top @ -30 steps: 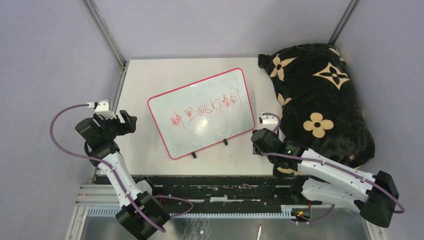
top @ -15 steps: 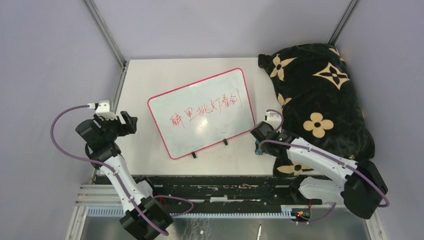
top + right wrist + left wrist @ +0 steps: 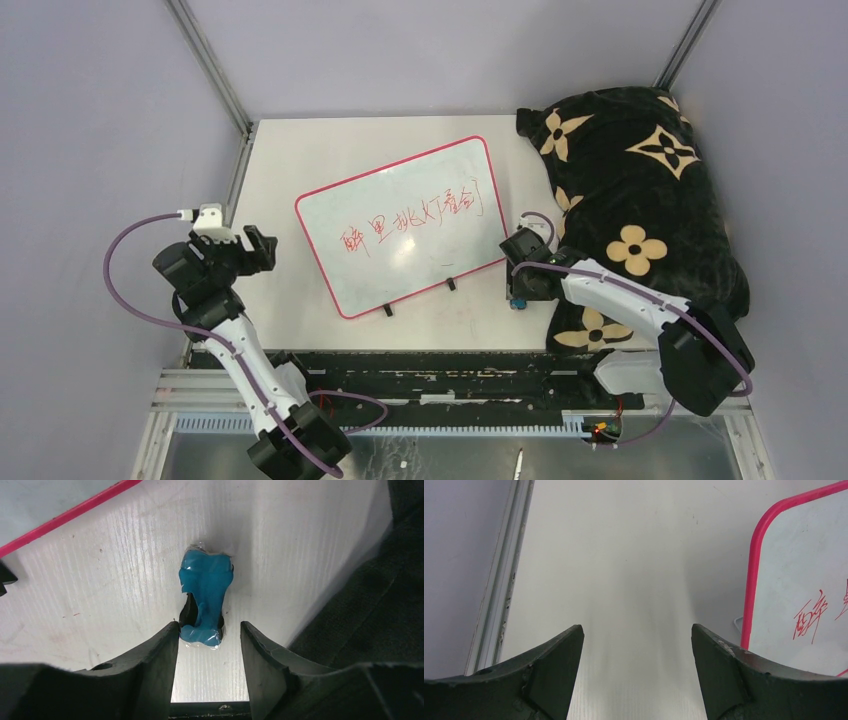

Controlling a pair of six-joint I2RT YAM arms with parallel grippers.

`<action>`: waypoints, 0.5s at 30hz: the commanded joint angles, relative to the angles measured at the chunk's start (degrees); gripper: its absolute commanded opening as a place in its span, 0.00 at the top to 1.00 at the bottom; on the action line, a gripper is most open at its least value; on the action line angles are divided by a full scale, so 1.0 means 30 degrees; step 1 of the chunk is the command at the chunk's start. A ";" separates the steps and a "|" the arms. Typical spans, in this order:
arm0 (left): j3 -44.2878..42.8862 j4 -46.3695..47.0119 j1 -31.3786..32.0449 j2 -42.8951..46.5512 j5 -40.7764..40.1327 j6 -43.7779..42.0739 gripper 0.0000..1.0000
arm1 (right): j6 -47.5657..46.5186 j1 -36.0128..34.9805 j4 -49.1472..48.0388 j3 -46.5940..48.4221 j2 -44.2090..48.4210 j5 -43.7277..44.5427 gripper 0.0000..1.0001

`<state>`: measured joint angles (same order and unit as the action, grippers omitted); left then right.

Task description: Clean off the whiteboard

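Observation:
The whiteboard, red-bordered and carrying red handwriting, lies tilted at the middle of the table. It also shows in the left wrist view and as a corner in the right wrist view. A small blue plastic-wrapped eraser lies on the table by the board's near right corner. My right gripper is open just over it, the eraser's near end at its fingertips. In the top view, the right gripper points toward the near edge. My left gripper is open and empty, left of the board.
A black bag with beige flower prints fills the table's right side, close beside the right gripper. Two black clips sit on the board's near edge. A black rail runs along the near edge. A metal frame borders the left.
My right arm has turned its wrist near the board's near right corner, lowering the gripper over the blue eraser. My left gripper has shifted slightly right.

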<state>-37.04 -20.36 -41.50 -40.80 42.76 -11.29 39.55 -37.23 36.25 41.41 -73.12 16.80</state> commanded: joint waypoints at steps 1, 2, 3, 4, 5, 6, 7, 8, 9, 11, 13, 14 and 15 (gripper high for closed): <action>-0.0619 -0.0202 -0.0026 0.0412 0.0649 -0.0947 0.15 | -0.0348 0.0056 -0.1229 0.0450 -0.0639 -0.0413 0.43; -0.0697 -0.0298 -0.0029 0.0440 0.0704 -0.0937 0.15 | -0.0358 0.0063 -0.1355 0.0401 -0.0773 -0.0366 0.43; -0.0798 -0.0382 -0.0041 0.0468 0.0770 -0.0919 0.15 | -0.0345 0.0075 -0.1408 0.0409 -0.0925 -0.0294 0.43; -0.0855 -0.0427 -0.0053 0.0469 0.0822 -0.0865 0.15 | -0.0365 0.0077 -0.1443 0.0414 -0.1109 -0.0208 0.43; -0.0932 -0.0462 -0.0051 0.0491 0.0847 -0.0829 0.15 | -0.0353 0.0077 -0.1536 0.0407 -0.1260 -0.0183 0.43; -0.0989 -0.0477 -0.0032 0.0487 0.0895 -0.0795 0.15 | -0.0388 0.0077 -0.1701 0.0406 -0.1422 -0.0180 0.43; -0.1025 -0.0471 -0.0048 0.0501 0.0918 -0.0776 0.15 | -0.0407 0.0084 -0.1799 0.0406 -0.1603 -0.0179 0.44; -0.1056 -0.0478 -0.0032 0.0521 0.0921 -0.0738 0.15 | -0.0410 0.0085 -0.1873 0.0414 -0.1750 -0.0157 0.46; -0.1085 -0.0479 -0.0030 0.0524 0.0918 -0.0700 0.15 | -0.0439 0.0078 -0.1912 0.0407 -0.1937 -0.0110 0.47; -0.1127 -0.0505 -0.0041 0.0543 0.0921 -0.0666 0.15 | -0.0363 0.0079 -0.1945 0.0432 -0.2194 0.0027 0.50; -0.1116 -0.0537 -0.0026 0.0610 0.0919 -0.0670 0.15 | -0.0226 0.0085 -0.1989 0.0388 -0.2229 0.0209 0.52; -0.1105 -0.0552 -0.0011 0.0634 0.0921 -0.0684 0.15 | -0.0153 0.0078 -0.1988 0.0364 -0.2202 0.0316 0.52; -0.1080 -0.0561 -0.0016 0.0666 0.0921 -0.0675 0.15 | -0.0081 0.0099 -0.2003 0.0350 -0.2173 0.0443 0.54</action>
<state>-37.87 -22.39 -41.50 -39.94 43.81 -11.79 38.72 -37.21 32.05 41.41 -79.83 15.92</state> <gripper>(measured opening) 0.854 0.482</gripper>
